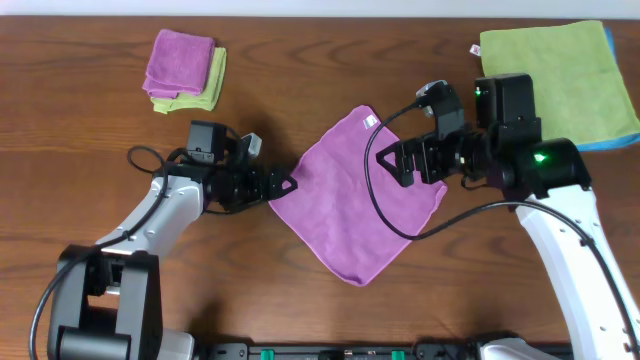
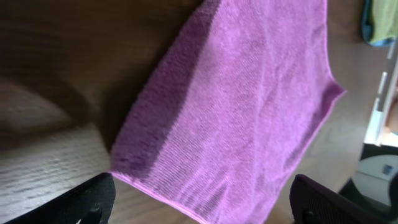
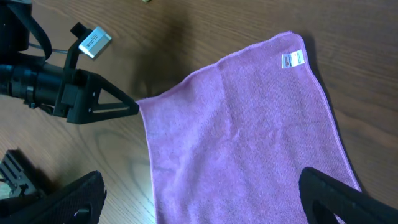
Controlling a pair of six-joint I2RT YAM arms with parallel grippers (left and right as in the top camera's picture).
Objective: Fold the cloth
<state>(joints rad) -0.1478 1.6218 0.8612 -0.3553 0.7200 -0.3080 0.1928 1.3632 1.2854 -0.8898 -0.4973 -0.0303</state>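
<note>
A purple cloth (image 1: 355, 200) lies flat as a diamond on the wooden table, with a white tag near its top corner (image 1: 368, 121). My left gripper (image 1: 283, 186) is open at the cloth's left corner, its fingers either side of the cloth edge in the left wrist view (image 2: 199, 199). My right gripper (image 1: 392, 164) is open and hovers above the cloth's upper right part. In the right wrist view the cloth (image 3: 249, 130) lies below the open fingers (image 3: 205, 199), and the left gripper's tip (image 3: 99, 102) hovers above the cloth's corner.
A folded purple cloth (image 1: 183, 68) on a folded green one sits at the back left. A large green cloth over a blue one (image 1: 560, 70) lies at the back right, behind the right arm.
</note>
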